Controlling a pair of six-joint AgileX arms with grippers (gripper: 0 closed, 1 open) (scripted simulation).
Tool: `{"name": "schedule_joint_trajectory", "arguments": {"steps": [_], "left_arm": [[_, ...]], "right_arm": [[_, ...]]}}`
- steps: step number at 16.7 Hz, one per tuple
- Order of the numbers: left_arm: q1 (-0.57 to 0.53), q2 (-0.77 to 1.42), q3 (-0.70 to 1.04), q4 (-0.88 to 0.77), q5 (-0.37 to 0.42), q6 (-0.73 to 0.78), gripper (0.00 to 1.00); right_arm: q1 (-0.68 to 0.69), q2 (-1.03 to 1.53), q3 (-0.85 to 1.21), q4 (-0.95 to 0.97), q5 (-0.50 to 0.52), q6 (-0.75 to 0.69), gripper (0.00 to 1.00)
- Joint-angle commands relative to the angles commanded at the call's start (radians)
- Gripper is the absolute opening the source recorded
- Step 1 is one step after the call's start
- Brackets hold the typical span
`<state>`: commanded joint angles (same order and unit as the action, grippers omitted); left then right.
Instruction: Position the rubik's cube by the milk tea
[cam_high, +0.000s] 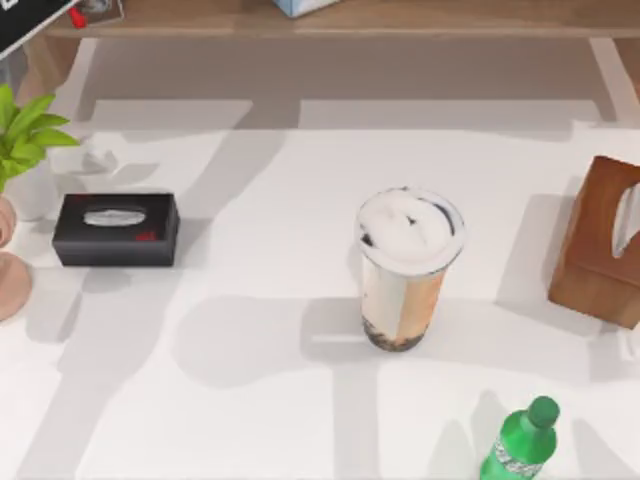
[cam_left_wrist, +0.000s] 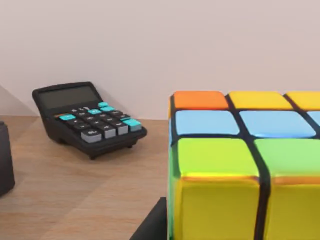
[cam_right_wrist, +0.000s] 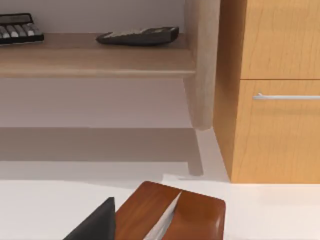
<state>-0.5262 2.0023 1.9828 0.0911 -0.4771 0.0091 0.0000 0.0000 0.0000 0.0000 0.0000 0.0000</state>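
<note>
We are carrying the rubik's cube (cam_left_wrist: 240, 165) at our left wrist, grip unclear, calculator (cam_left_wrist: 87, 119) beyond. Standing on table (cam_high: 250, 400): milk tea (cam_high: 405, 268), green bottle (cam_high: 520, 442), brown tissue box (cam_high: 600, 240).

A black rectangular tissue box (cam_high: 116, 229) lies at the table's left; a brown wooden tissue box (cam_high: 600, 243) sits right, a green plastic bottle (cam_high: 521, 443) near it.

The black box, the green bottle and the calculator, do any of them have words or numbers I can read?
No text can be read anywhere.
Black box: a pale label and a red mark, too blurred to read.
Green bottle: a patterned band, no letters to make out.
Calculator: blank screen, key markings too small to read.
Milk tea and rubik's cube: no writing visible.
</note>
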Motion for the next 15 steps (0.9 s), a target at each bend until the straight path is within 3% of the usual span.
{"name": "schedule_joint_trajectory", "arguments": {"steps": [15], "left_arm": [[0.023,-0.006,0.055,-0.114,0.066,-0.003,0.0]], "right_arm": [[0.0,0.0,0.0,0.0,0.0,0.0,1.0]]}}
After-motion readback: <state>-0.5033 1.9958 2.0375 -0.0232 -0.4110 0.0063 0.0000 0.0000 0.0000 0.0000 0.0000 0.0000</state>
